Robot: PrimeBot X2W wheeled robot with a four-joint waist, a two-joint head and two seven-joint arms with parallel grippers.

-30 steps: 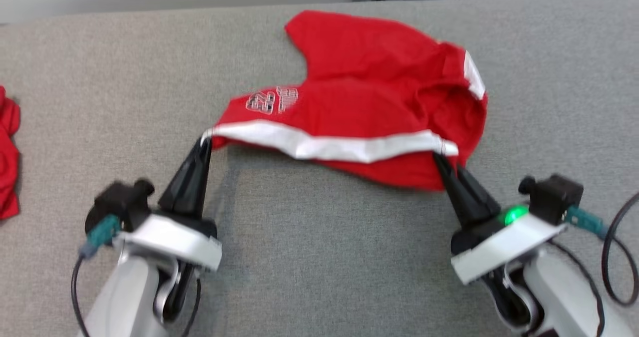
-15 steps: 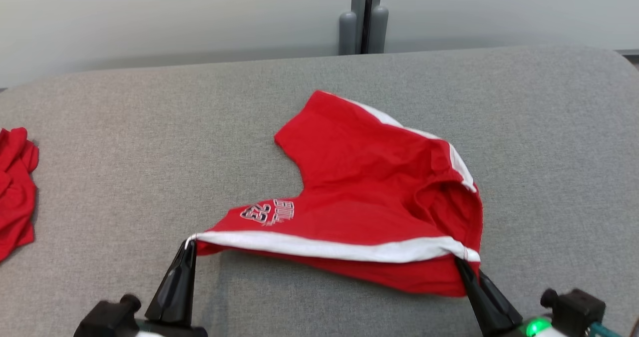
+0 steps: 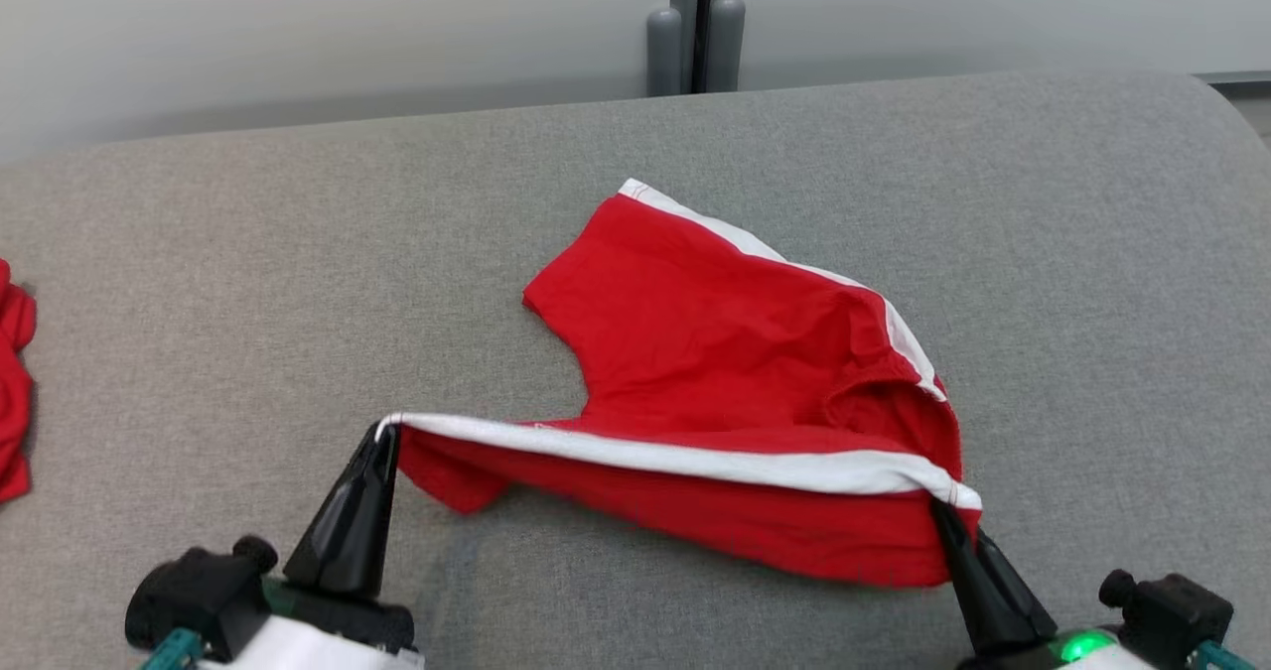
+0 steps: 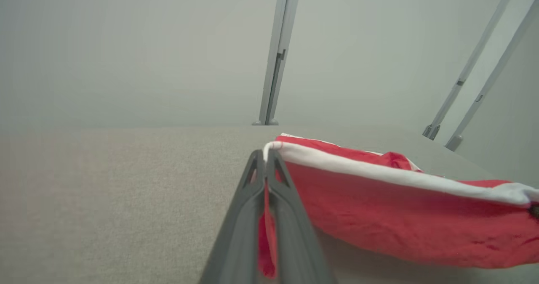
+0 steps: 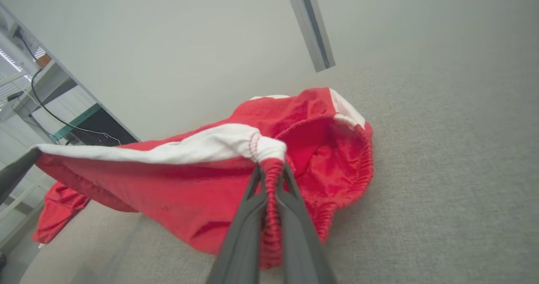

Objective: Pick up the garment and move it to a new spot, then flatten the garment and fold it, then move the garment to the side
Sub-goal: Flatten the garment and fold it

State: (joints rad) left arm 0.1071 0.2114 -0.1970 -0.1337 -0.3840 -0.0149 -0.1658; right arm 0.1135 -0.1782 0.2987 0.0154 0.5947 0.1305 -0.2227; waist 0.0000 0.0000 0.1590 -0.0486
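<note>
Pinching the white-banded edge of the red garment (image 3: 725,352) at its two ends, the left tool (image 3: 383,442) and the right tool (image 3: 941,516) are both clamped tight on the cloth. That edge hangs stretched between them above the grey surface (image 3: 248,303), while the garment's far part rests on it near the middle. Another red cloth (image 3: 12,392) lies well apart at the left.

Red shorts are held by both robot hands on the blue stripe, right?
Not quite. The stripe is white, not blue. The head view shows the left gripper and the right gripper both pinching the red shorts on the white stripe.
</note>
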